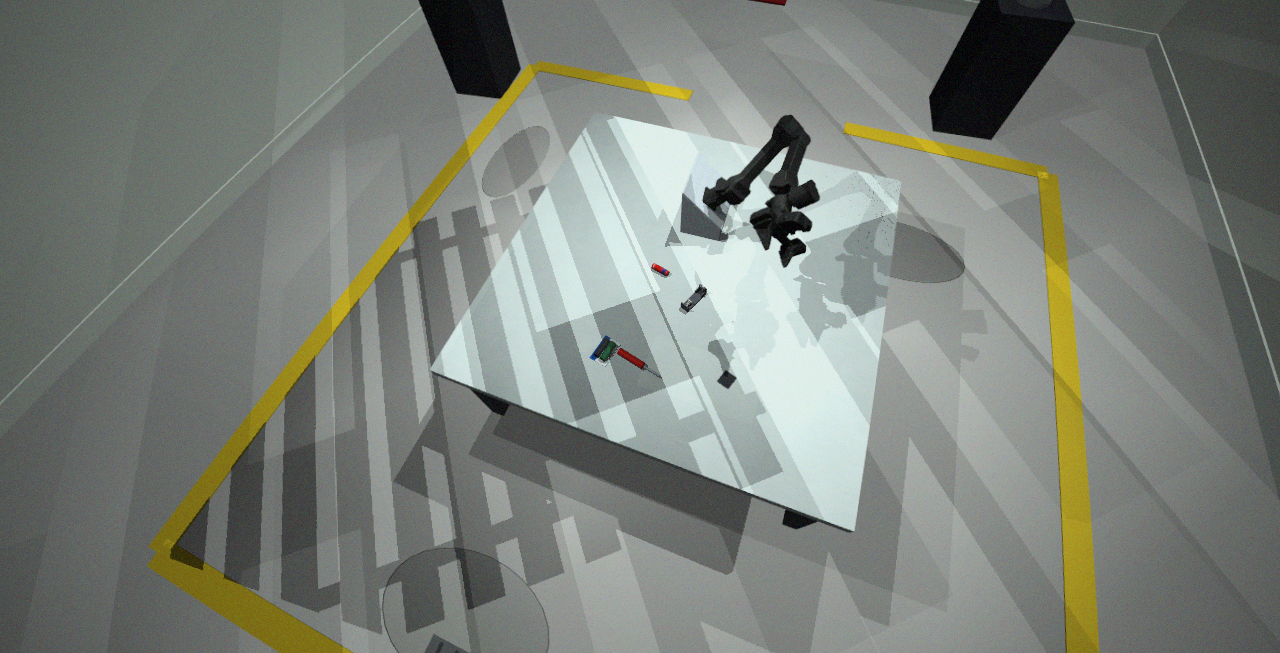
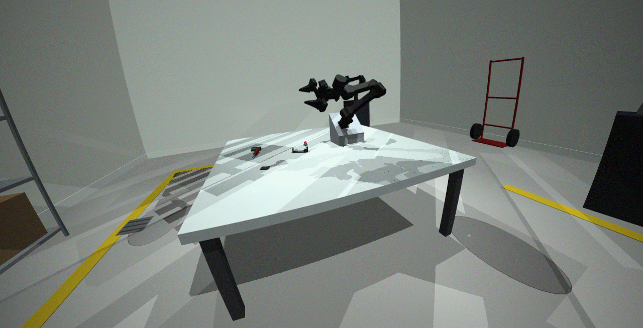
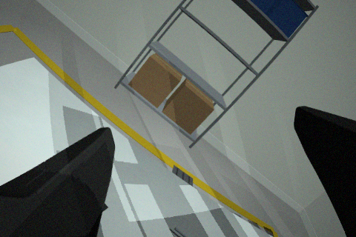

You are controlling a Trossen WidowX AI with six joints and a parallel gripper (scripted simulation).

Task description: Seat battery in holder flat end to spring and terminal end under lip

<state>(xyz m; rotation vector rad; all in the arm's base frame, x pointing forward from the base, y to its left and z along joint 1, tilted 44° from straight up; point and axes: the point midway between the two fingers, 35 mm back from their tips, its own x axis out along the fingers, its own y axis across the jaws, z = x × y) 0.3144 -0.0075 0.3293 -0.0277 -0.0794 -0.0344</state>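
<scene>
The battery (image 1: 659, 269) (image 2: 305, 142), red with a blue part, lies on the table beside the holder, apart from it. The holder (image 1: 693, 298) (image 2: 300, 151) is a small dark tray with raised ends, standing on the table; no battery shows in it. My gripper (image 1: 776, 253) (image 2: 303, 95) (image 3: 207, 127) is open and empty, well above the table, with its fingers pointing roughly level. In the wrist view neither the battery nor the holder shows. The battery's ends and the holder's spring and lip are too small to tell.
A red-handled screwdriver (image 1: 631, 358) (image 2: 256, 152) with separate green and blue things by its handle lies beyond the holder. A small dark square (image 1: 726, 378) (image 2: 265, 168) is also on the table (image 1: 805, 434). The arm stands on a grey wedge block (image 1: 701, 219) (image 2: 353, 138).
</scene>
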